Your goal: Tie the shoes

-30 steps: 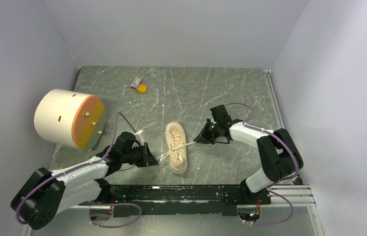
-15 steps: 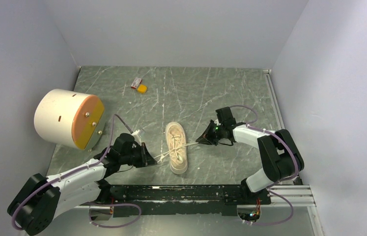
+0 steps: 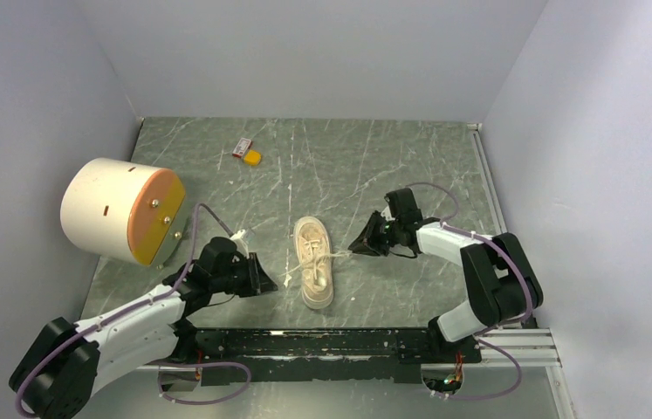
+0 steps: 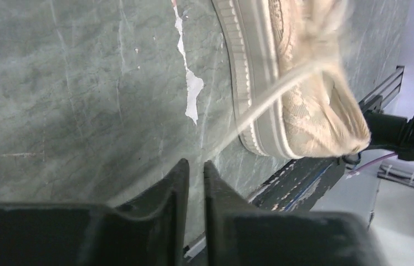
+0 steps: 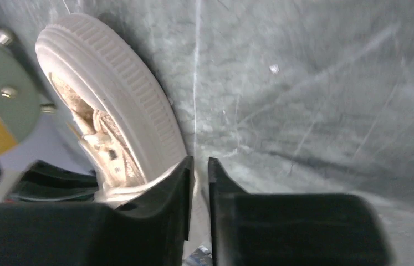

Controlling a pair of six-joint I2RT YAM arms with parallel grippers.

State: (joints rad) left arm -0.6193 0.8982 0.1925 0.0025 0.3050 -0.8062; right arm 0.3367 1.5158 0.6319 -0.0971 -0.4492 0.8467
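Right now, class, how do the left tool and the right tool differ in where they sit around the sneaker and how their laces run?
The left tool sits left of the sneaker, beside its near half; the right tool sits right of it, beside its far half. The left lace slants toward the near edge; the right lace runs almost straight sideways. Both tools are starting to open, letting go of the laces.
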